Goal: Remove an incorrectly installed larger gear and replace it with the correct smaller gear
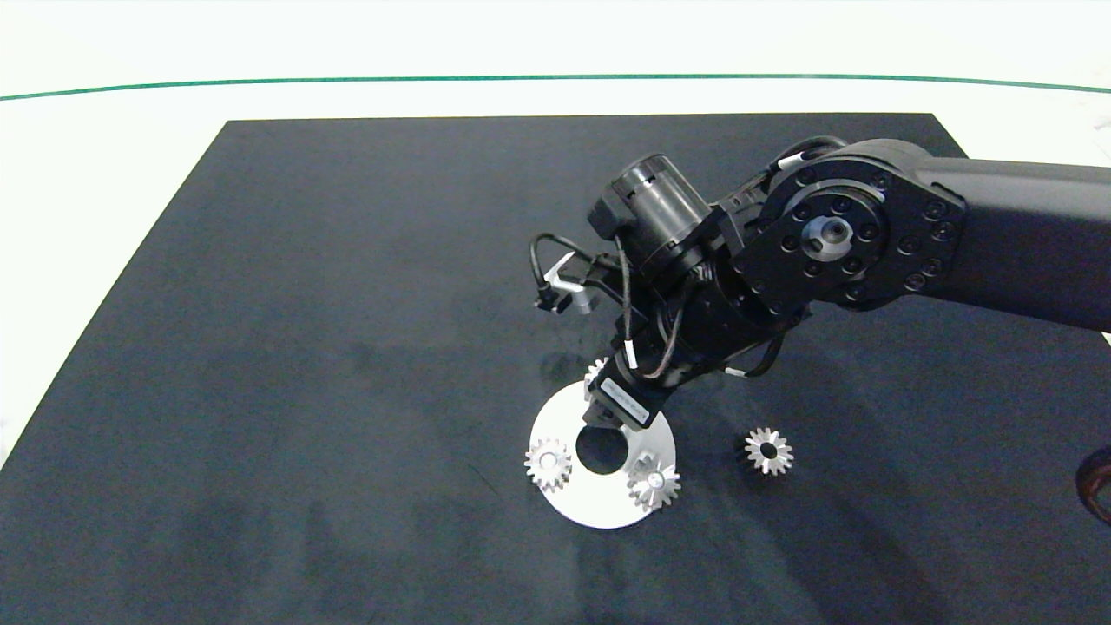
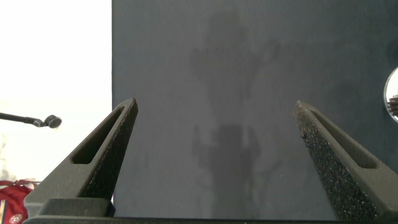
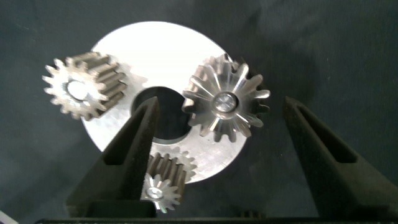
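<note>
larger gear [image 3: 227,99]: silver, thick, blunt teeth, sits flat on white disc [image 1: 560,417] at its outer edge | smaller gear [image 1: 768,451]: thin, pointed teeth, flat on dark surface [image 1: 347,347], beside the disc

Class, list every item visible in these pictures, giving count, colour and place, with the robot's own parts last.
table: one, white, under everything
mat: one, black, on the table
disc: one, white with a big hole, on the mat
thick blunt-toothed gear: one, silver, on the disc
star-toothed gear: one, silver, on the disc
third gear: one, silver, at the disc's edge, partly hidden
smaller gear: one, silver with dark sides, loose on the mat beside the disc
right gripper: one, grey fingers, open, above the disc
left gripper: one, grey fingers, open, over bare mat
</note>
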`<state>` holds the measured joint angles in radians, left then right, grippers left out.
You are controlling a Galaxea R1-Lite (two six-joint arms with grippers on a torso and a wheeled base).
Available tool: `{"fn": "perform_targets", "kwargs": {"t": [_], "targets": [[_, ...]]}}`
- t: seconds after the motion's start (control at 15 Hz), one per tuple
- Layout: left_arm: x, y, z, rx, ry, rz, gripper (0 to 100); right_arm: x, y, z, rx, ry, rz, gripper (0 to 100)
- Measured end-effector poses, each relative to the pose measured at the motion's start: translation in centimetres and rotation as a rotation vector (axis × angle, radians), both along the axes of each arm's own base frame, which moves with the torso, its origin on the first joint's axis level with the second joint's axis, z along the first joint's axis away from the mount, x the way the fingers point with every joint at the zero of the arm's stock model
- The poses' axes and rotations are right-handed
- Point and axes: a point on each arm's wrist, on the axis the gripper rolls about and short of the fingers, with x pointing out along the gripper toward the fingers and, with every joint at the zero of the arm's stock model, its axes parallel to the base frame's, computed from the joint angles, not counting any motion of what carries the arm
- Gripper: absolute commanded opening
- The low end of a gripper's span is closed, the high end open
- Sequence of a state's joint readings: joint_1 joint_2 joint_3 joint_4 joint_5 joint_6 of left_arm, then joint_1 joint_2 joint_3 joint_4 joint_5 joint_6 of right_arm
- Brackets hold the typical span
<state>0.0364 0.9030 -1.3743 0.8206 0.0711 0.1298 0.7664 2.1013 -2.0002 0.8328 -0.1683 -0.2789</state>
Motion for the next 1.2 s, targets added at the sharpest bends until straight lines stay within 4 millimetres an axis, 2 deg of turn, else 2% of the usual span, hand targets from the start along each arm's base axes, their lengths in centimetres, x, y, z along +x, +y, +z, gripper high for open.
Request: {"fn": "perform_targets", "kwargs": {"t": [1.2], "targets": [[-0.7,0.0,0.1,0.010,-0.019,-0.005,100,1.0,0.6,-1.5,-0.017,0.014,-0.010,38]]}}
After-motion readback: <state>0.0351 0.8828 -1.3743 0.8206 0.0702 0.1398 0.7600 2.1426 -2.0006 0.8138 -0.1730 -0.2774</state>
